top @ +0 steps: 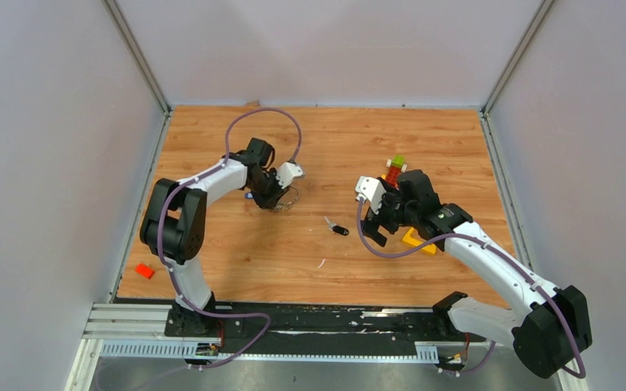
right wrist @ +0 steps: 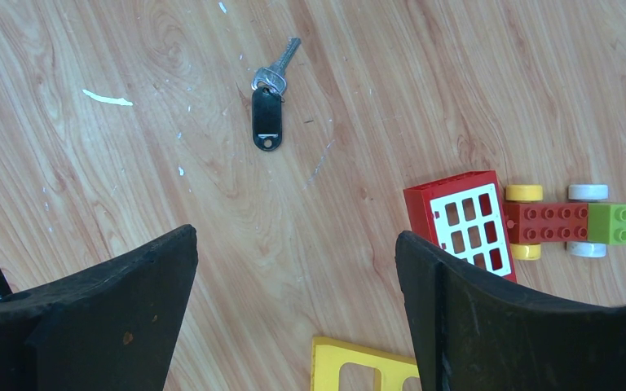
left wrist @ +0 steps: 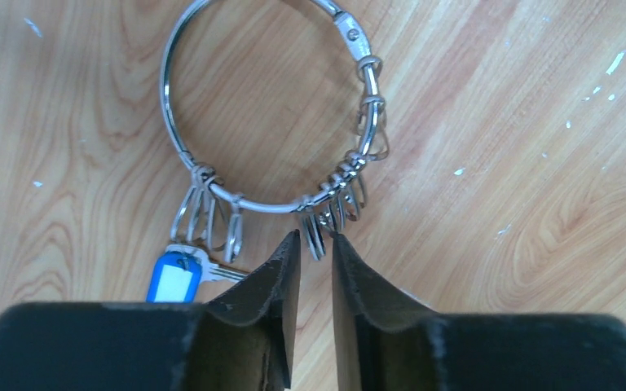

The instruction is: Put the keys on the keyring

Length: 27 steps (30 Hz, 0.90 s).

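The key (right wrist: pixel 268 114) lies flat on the worktop (right wrist: pixel 90 179), well ahead of the right fingers (right wrist: pixel 130 277). These are spread wide and hold nothing. The key sits a little toward the left-hand finger rather than centred in the gap, and its long axis runs away from the fingers, black head nearest and silver blade pointing off.

The keyring (left wrist: pixel 167 106) lies just ahead of the left fingers (left wrist: pixel 277 277), which are parted by only a narrow slit. One small split ring (left wrist: pixel 315 236) sits at their tips; whether they nip it I cannot tell. The blue tag (left wrist: pixel 171 281) rests beside them.

The right arm looks nearer the key, so the pickup falls to it.
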Each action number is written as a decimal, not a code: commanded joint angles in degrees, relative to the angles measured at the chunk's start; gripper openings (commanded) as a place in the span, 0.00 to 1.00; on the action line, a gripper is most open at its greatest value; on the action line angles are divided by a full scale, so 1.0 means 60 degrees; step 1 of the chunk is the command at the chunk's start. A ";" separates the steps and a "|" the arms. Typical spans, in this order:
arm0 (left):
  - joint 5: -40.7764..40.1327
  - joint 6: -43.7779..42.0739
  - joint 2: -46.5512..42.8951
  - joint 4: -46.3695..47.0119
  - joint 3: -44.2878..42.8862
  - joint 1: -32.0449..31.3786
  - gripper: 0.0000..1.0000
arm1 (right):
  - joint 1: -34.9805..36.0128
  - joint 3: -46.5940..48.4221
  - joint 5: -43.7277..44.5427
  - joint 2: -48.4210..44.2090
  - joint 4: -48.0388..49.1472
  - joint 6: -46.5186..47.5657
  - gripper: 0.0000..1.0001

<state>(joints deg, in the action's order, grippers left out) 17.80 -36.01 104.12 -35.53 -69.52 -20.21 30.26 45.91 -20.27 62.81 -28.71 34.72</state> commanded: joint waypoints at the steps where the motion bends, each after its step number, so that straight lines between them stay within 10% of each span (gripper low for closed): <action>1: -0.0208 0.0371 -0.0131 0.0272 0.0175 -0.0119 0.34 | 0.0044 0.0241 -0.0177 0.0004 0.0065 0.0162 0.91; 7: -0.0582 0.0383 -0.0574 0.0377 0.0361 -0.0119 0.48 | 0.0067 0.0231 -0.0188 0.0006 0.0040 0.0162 0.91; 27: 0.0376 0.0312 -0.0467 -0.0255 -0.0121 0.0233 0.40 | 0.0069 0.0229 -0.0123 0.0060 0.0024 0.0205 0.91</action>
<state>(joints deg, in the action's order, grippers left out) 15.49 -34.61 103.50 -35.92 -68.23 -19.03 30.30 45.91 -20.27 62.81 -28.93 35.09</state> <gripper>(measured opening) 0.392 0.912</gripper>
